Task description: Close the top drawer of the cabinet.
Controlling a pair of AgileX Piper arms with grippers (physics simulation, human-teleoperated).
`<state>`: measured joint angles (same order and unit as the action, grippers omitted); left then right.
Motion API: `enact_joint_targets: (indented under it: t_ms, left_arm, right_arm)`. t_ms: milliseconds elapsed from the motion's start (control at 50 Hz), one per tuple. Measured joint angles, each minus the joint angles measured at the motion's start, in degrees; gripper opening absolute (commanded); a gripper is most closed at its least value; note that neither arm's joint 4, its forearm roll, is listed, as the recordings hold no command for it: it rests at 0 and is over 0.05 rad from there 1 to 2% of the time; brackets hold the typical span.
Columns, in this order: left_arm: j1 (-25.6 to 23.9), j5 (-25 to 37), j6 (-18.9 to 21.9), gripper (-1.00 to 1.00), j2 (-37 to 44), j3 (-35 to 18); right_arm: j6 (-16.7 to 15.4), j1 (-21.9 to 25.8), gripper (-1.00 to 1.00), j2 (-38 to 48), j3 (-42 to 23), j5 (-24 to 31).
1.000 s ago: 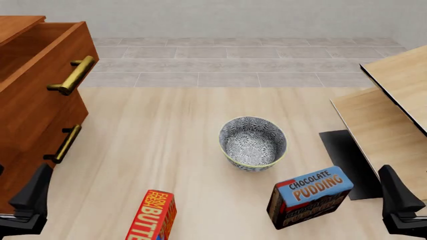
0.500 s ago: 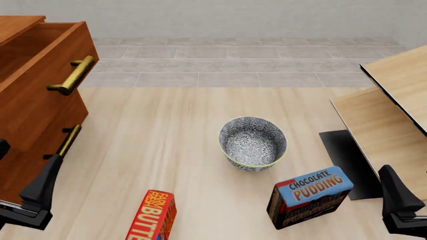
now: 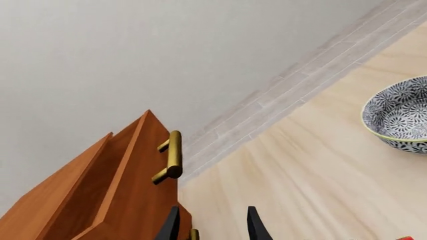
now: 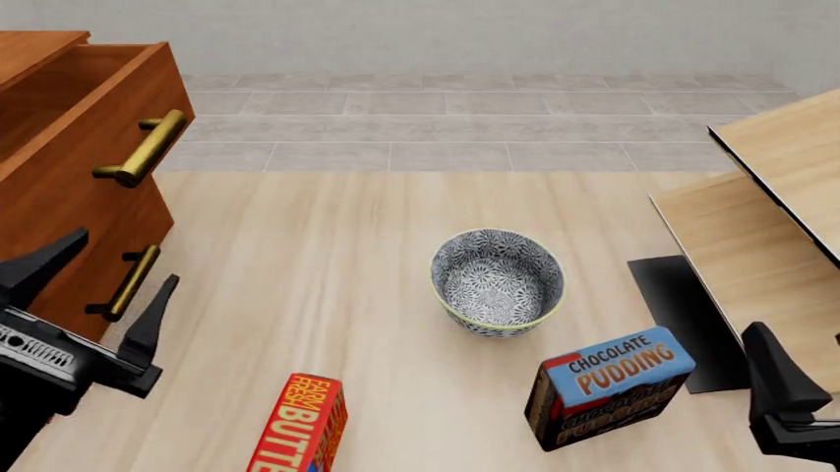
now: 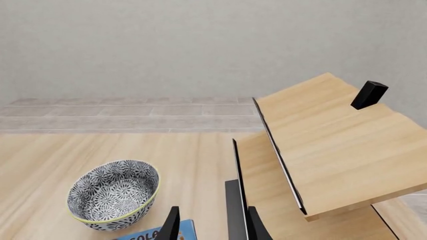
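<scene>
The cabinet (image 4: 59, 256) stands at the far left of the table, its top drawer (image 4: 79, 118) pulled out toward the right, the open cavity showing behind its flat front. The brass handle (image 4: 142, 147) runs along that front; a like handle (image 4: 125, 282) sits on the drawer below.

The left gripper (image 4: 94, 295) hovers at the near left, just beside the lower drawer front, jaws spread wide and holding nothing. In the left wrist view the two dark fingertips (image 3: 170, 227) stand apart, with the cabinet's edge between and beyond them and the top handle (image 3: 171, 156) farther off.

The right gripper (image 4: 788, 398) sits low at the near right corner; only one dark finger shows in the front view. The right wrist view shows its tips (image 5: 170, 227) parted and empty.

A patterned bowl (image 4: 498, 281) rests mid-table. Nearer lie a pudding box (image 4: 608, 386), right of centre, and a butter box (image 4: 299, 425), left of centre. Pale wood panels (image 4: 768, 216) lean at the right.
</scene>
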<state>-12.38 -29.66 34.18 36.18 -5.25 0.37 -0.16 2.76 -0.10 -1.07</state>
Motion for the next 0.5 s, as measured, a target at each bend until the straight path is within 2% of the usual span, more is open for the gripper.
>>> enact_joint_targets:
  t_ms: [320,500]
  left_arm:
    - [-0.47,-10.87,9.09,1.0,12.71,-1.71]
    - [0.45,-18.15,15.85,1.0,20.58,-2.02]
  right_arm:
    - [-0.1,-0.05,1.0,1.18,0.06,-0.97]
    - [-0.18,-0.06,1.0,1.31,0.07,-1.0]
